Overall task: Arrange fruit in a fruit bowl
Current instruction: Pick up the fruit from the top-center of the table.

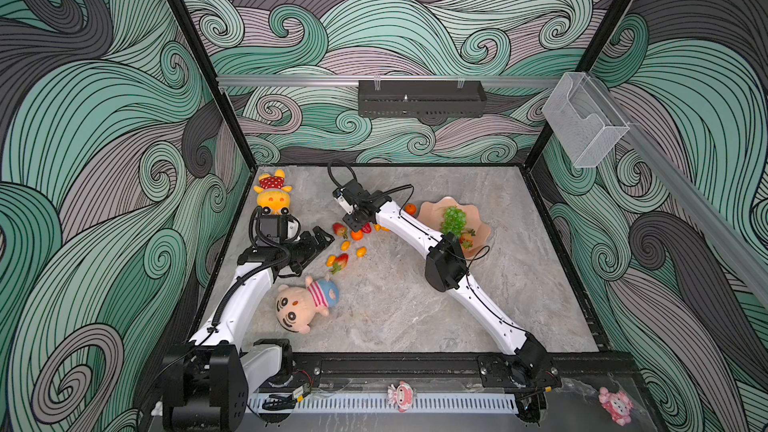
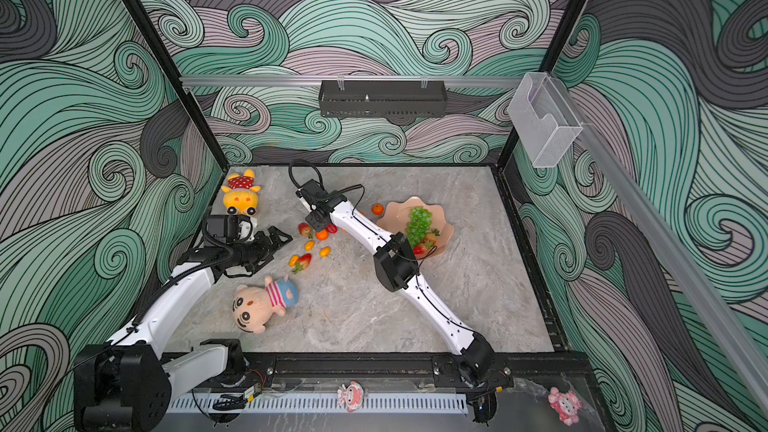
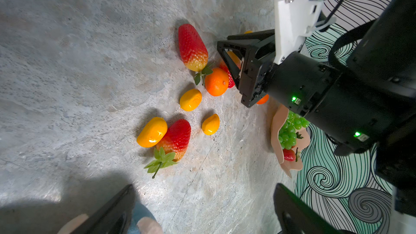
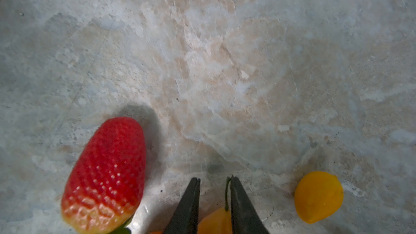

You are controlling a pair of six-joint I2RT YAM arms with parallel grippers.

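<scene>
The peach-pink fruit bowl (image 1: 432, 206) stands at the right and holds the green grape bunch (image 1: 454, 220) and a strawberry (image 1: 466, 241). A tangerine (image 1: 410, 208) lies just outside its rim. Loose fruit lies mid-table: strawberries (image 1: 340, 229) (image 1: 340, 263), a tangerine (image 1: 356, 235) and kumquats (image 1: 345, 246) (image 1: 361, 251). My right gripper (image 4: 215, 180) is down among them, its fingers closed against the orange-yellow stem end of a strawberry (image 4: 216, 221). My left gripper (image 3: 202, 210) hovers open just left of the pile, holding nothing.
A yellow plush doll (image 1: 274, 195) lies at the back left, behind my left arm. A second doll (image 1: 305, 303) lies in front of the fruit pile. A clear box (image 1: 582, 118) and a black tray (image 1: 419, 98) hang on the walls.
</scene>
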